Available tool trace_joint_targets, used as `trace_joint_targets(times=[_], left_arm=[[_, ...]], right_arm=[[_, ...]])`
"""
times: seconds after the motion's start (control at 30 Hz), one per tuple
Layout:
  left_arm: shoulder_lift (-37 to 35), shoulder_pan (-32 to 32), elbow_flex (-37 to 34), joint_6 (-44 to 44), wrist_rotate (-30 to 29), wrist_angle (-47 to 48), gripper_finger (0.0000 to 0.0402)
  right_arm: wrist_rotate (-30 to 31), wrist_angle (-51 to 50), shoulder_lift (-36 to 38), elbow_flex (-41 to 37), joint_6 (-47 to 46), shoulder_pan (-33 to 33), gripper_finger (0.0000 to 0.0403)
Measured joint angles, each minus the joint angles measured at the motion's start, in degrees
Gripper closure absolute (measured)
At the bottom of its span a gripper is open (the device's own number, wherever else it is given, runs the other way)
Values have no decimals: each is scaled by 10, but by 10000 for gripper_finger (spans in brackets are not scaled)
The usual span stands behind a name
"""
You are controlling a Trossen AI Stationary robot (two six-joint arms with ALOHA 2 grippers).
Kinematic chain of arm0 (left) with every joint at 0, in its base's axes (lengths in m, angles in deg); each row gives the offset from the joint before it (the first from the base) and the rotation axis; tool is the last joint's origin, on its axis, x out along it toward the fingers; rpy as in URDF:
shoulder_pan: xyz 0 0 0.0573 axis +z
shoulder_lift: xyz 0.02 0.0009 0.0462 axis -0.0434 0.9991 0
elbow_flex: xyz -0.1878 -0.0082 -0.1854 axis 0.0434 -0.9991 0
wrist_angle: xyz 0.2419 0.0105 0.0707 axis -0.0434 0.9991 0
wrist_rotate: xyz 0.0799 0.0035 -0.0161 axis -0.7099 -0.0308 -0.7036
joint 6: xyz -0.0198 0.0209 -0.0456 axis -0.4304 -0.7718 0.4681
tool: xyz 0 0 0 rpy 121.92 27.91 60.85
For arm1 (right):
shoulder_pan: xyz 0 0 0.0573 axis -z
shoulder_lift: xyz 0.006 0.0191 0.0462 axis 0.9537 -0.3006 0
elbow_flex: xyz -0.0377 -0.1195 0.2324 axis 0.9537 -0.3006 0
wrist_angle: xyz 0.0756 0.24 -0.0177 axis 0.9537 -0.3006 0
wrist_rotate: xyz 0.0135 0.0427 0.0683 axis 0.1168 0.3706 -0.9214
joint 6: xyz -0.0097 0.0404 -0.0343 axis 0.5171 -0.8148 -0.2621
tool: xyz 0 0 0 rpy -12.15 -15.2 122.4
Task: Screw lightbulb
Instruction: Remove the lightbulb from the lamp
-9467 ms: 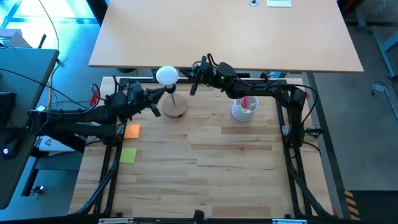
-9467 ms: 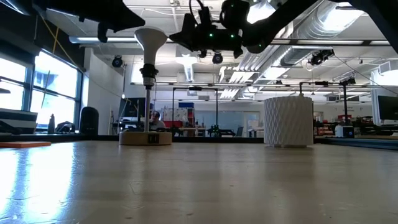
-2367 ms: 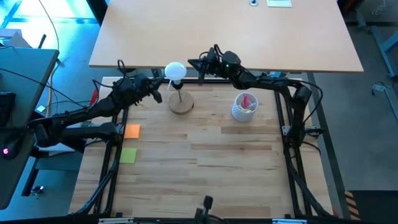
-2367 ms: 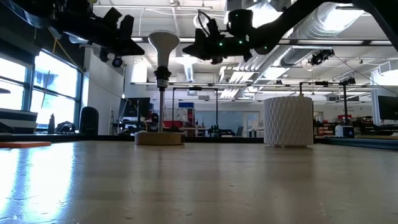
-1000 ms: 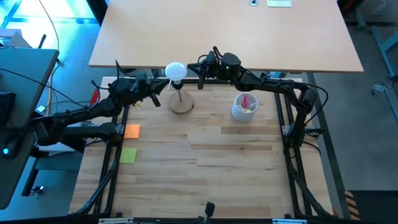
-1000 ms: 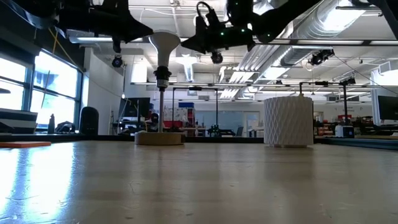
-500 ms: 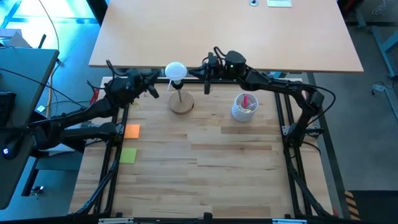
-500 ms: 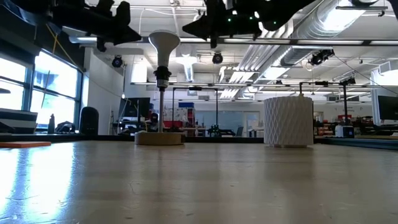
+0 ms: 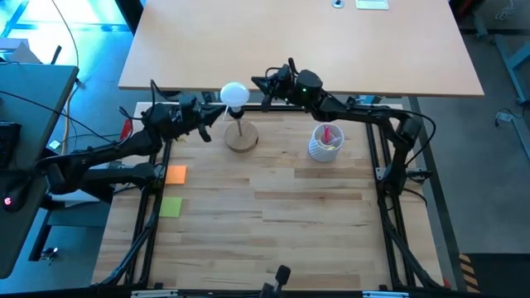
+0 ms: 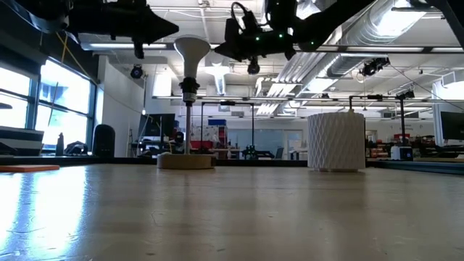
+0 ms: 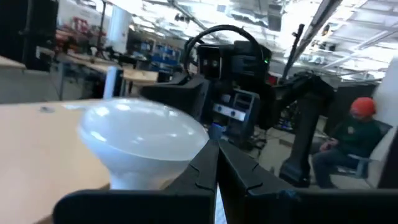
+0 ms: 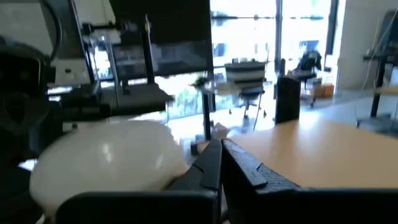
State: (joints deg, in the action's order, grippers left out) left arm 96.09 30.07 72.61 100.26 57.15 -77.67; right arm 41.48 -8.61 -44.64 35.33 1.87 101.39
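The white lightbulb stands neck-down in the black socket on the post of a round wooden base, near the table's far edge. My left gripper is shut, level with the globe on the side toward the table's left; in its wrist view the globe lies right beside the fingers. My right gripper is shut too, on the globe's other side, and the globe fills the space beside its fingers. My left gripper's shut fingers come in level from the table's left with their tips at the edge of the globe; I cannot tell whether they touch it. My right gripper's shut fingers come in level from the right with their tips by the globe's side; whether they touch cannot be told.
A white perforated cup with pink items stands to the right of the base. An orange pad and a green pad lie near the left edge. A person in a red cap sits beyond the table.
Both grippers drew away from the bulb and came back beside it. The left one went toward the table's left edge, the right one rose and swung toward the right, then each returned to the globe. Bulb, post and base have shifted a little to the right.
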Motion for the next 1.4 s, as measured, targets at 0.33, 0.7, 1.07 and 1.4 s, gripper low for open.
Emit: trace_joint_targets(times=[0.33, 0.7, 1.07, 1.4], left_arm=[[-41, 44, 0, -76, -145, 60, 402], [37, 59, 0, -5, -2, -39, 402], [-16, 6, 0, -27, -81, 11, 402], [28, 31, 0, -54, -102, -42, 401]], right_arm=[[-139, -113, 57, 0, 14, -8, 403], [-9, -72, 18, 1, 7, -28, 403], [36, -83, 30, 1, 60, -23, 403], [-37, -136, 45, 1, 33, -40, 403]])
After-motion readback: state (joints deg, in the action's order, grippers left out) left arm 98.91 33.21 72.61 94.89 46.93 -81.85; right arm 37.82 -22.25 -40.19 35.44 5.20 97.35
